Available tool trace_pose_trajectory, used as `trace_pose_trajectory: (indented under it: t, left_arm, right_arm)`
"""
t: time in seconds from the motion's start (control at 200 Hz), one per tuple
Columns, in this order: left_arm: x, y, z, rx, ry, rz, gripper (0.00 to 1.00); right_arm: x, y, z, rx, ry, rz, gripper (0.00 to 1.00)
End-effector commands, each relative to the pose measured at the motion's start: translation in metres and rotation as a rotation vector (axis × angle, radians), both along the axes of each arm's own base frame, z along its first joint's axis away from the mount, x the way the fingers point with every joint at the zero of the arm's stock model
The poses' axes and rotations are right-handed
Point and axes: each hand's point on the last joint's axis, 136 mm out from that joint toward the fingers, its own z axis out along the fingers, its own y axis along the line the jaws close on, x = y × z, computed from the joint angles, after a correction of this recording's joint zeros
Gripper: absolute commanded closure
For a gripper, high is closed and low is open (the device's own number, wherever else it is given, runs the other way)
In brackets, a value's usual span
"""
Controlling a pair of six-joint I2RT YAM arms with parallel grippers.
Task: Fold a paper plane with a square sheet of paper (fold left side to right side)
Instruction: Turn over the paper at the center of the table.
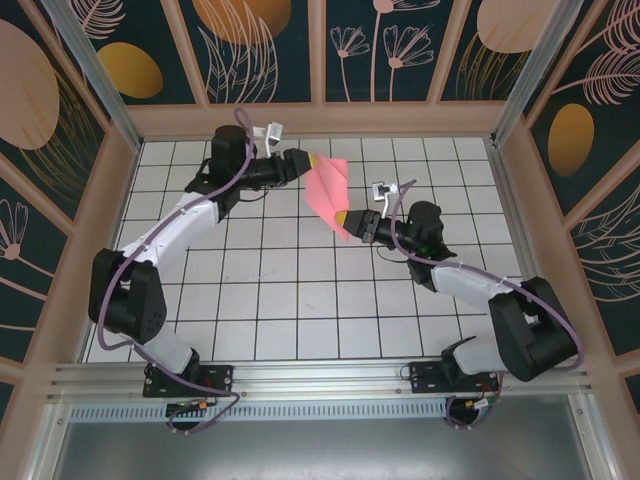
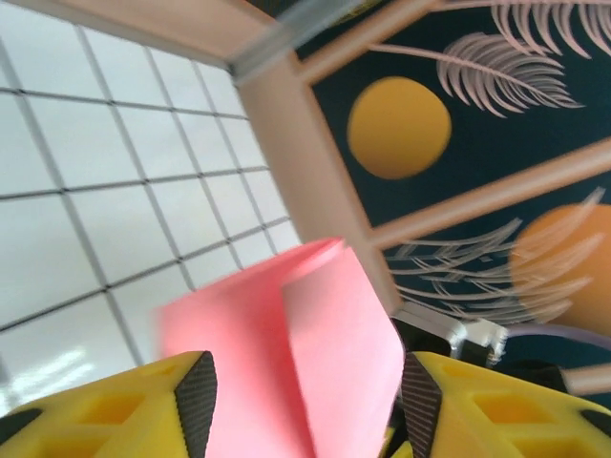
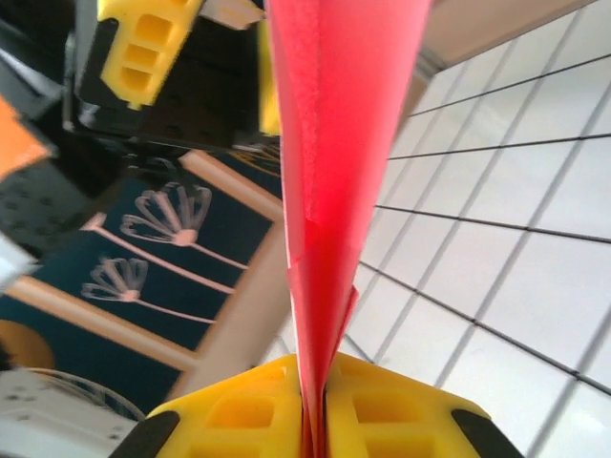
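Evidently the paper plane [image 1: 328,190] is creased into a dart, clamped above the worktop [image 1: 300,300] by the right claw [image 1: 346,219]; the left claw [image 1: 308,160] is parted around it; little seems left.

We looked down from high behind the near edge onto the whole tiled surface [image 1: 300,300]; both wrist cameras sat close (facing each other), sharing the pink paper [image 2: 286,363].

Salmon-pink paper plane [image 1: 328,192] — creased, slim, aloft, lower tip pinched
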Motion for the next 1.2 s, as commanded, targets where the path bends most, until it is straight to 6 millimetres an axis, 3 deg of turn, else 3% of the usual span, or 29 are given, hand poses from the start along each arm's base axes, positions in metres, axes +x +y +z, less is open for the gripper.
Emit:
trace_pose_trajectory:
  t: [0.0,0.11,0.215,0.33,0.581,0.866,1.056,1.191]
  left_arm:
    - [0.001,0.048,0.013,0.159,-0.112,0.174,0.36]
    - [-0.003,0.082,0.010,0.318,-0.168,0.320,0.30]
    - [-0.011,0.109,0.009,0.390,-0.199,0.438,0.25]
    - [-0.020,0.133,0.006,0.430,-0.206,0.547,0.23]
    - [-0.038,0.162,0.001,0.455,-0.212,0.679,0.21]
    - [-0.043,0.165,-0.002,0.476,-0.208,0.681,0.20]
    - [-0.044,0.164,-0.002,0.481,-0.210,0.669,0.20]
    - [-0.044,0.163,-0.006,0.486,-0.203,0.663,0.20]
  right_arm:
    - [0.012,-0.012,-0.025,-0.295,-0.032,-0.099,0.89]
    - [0.022,-0.029,-0.051,-0.643,-0.040,-0.241,0.92]
    - [0.029,-0.059,-0.072,-1.060,-0.045,-0.417,0.92]
    - [0.028,-0.076,-0.079,-1.375,-0.084,-0.515,0.92]
    - [0.022,-0.048,-0.096,-1.770,-0.230,-0.492,0.91]
    - [0.020,-0.009,-0.159,-2.085,-0.358,-0.278,0.89]
    - [0.014,0.004,-0.193,-2.136,-0.348,-0.168,0.82]
    - [0.004,0.014,-0.201,-2.062,-0.277,-0.112,0.71]
